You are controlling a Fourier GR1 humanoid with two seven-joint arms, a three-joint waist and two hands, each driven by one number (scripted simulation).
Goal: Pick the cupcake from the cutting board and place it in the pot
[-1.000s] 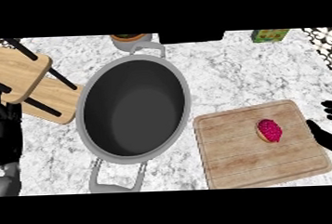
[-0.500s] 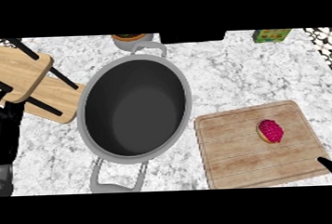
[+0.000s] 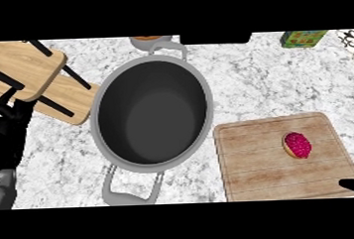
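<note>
Speckling grey-white marble counter (image 3: 266, 83) beneath pot (image 3: 152, 117)

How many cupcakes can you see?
1. The cupcake with pink topping sits on the cutting board, near its right side, to the right of the pot. The pot looks empty, so none seems hidden there.

Cupcake (image 3: 297, 145) lies on the cutting board (image 3: 262, 168), beside the pot (image 3: 152, 117).
</note>
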